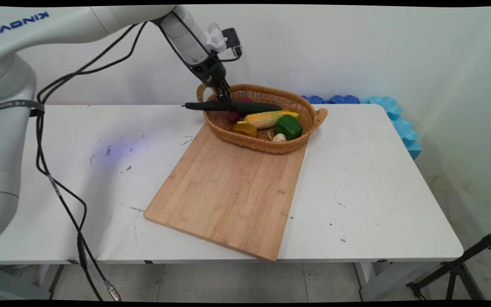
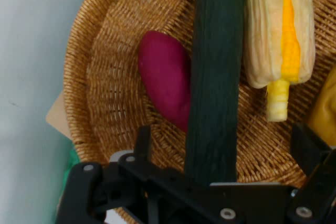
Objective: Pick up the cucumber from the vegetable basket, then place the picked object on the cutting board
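The white table (image 1: 79,179) carries scuff marks on its left half, and black cables (image 1: 58,187) hang from the arm down past the table's near edge.

A wooden cutting board (image 1: 228,192) lies at the table's centre, set at an angle, with one corner reaching the near edge. Its far end runs under a woven basket (image 1: 267,147) with two loop handles.

The gripper (image 1: 227,102) hangs over the left rim of the basket. Its fingers are open around a long dark green cucumber (image 1: 245,107), near its mid-length. The cucumber lies nearly level: its left end projects beyond the basket's left rim over the table, and its right end lies over the basket's interior. In the hand view, the cucumber (image 2: 215,93) runs straight up from between the gripper linkage at the bottom edge.

Contents of the basket, left to right:
- A purple-red sweet potato (image 1: 233,116) lies below the cucumber, and in the hand view the sweet potato (image 2: 165,85) rests on the basket weave (image 2: 105,87) just beside the cucumber.
- A yellow-orange vegetable (image 1: 245,129) sits toward the near rim.
- A corn cob (image 1: 269,119) in its pale husk lies along the middle. In the hand view the corn cob (image 2: 281,40) lies parallel to the cucumber.
- A white garlic bulb (image 1: 279,137) rests against the near wall.
- A green bell pepper (image 1: 288,126) sits at the right.

Blue foam pieces (image 1: 394,119) line the table's far right edge against the wall.
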Available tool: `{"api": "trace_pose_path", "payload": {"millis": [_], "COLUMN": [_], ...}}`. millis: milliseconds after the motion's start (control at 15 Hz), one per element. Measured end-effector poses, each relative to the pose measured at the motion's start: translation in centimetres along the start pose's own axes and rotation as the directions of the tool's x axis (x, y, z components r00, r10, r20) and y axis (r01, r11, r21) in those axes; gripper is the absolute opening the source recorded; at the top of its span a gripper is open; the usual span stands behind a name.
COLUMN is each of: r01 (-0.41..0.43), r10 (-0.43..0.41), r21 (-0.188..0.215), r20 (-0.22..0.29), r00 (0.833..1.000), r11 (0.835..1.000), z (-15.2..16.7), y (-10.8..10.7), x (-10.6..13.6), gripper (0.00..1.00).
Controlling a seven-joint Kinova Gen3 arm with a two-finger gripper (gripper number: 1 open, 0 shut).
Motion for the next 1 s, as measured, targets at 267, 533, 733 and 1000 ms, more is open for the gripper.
{"api": "trace_pose_path", "payload": {"millis": [267,533,733,1000], "r01": [-0.004,-0.009,-0.008,-0.011], "r10": [0.004,0.010,0.008,0.012], "r21": [-0.012,-0.020,-0.029,-0.036], "r20": [0.014,0.021,0.023,0.024], "r00": [1.000,1.000,1.000,1.000], "r11": [1.000,1.000,1.000,0.999], "z": [1.3,2.2,2.9,3.5], "y": [-0.1,-0.2,-0.1,-0.1], "x": [0.2,0.4,0.5,0.6], "gripper": [1.00,0.00,0.00,0.00]}}
